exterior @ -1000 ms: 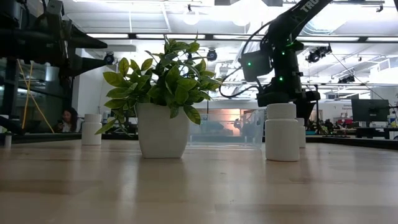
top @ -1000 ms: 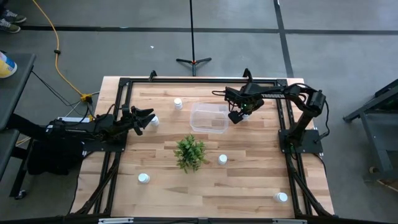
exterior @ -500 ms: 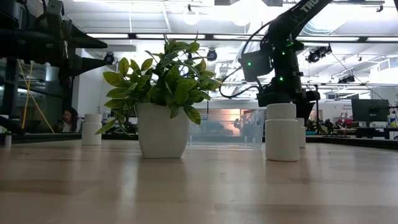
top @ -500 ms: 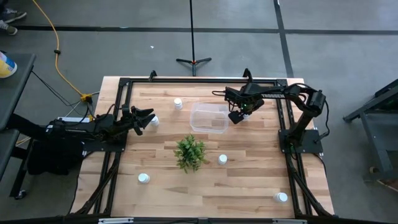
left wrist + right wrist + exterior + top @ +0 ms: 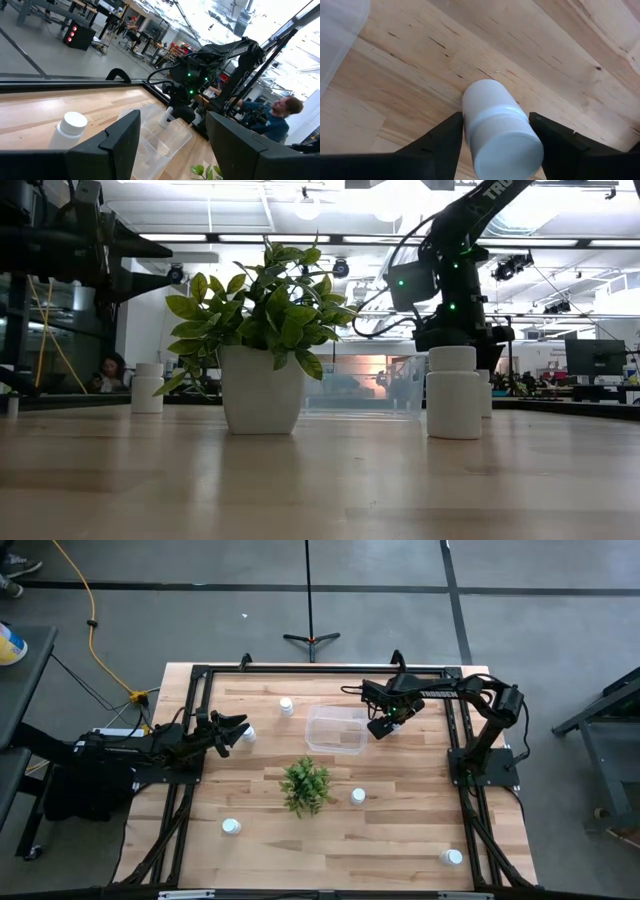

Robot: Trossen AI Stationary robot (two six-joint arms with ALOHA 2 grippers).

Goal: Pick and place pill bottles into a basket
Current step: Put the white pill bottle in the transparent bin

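Observation:
My right gripper (image 5: 380, 729) is closing on a white pill bottle (image 5: 497, 127) just off the right side of the clear basket (image 5: 335, 728). My left gripper (image 5: 236, 730) is open and empty near the table's left edge. A bottle (image 5: 248, 735) stands right beside it and shows in the left wrist view (image 5: 70, 129). Other bottles stand on their bases at the far side (image 5: 286, 707), right of the plant (image 5: 358, 796), near left (image 5: 231, 828) and near right (image 5: 452, 857). My right gripper has the bottle between its two fingers (image 5: 437, 150), on the two opposite sides of its upper body, just under the cap (image 5: 470, 119). The fingers come from above, pointing down. The bottle stands cap up, and its base (image 5: 472, 92) looks to be on the table.
A green plant in a white pot (image 5: 306, 785) stands near the table's middle, on the near side of the basket. A black frame (image 5: 200, 672) runs along the table's far, left and right edges. People and benches show in the room beyond.

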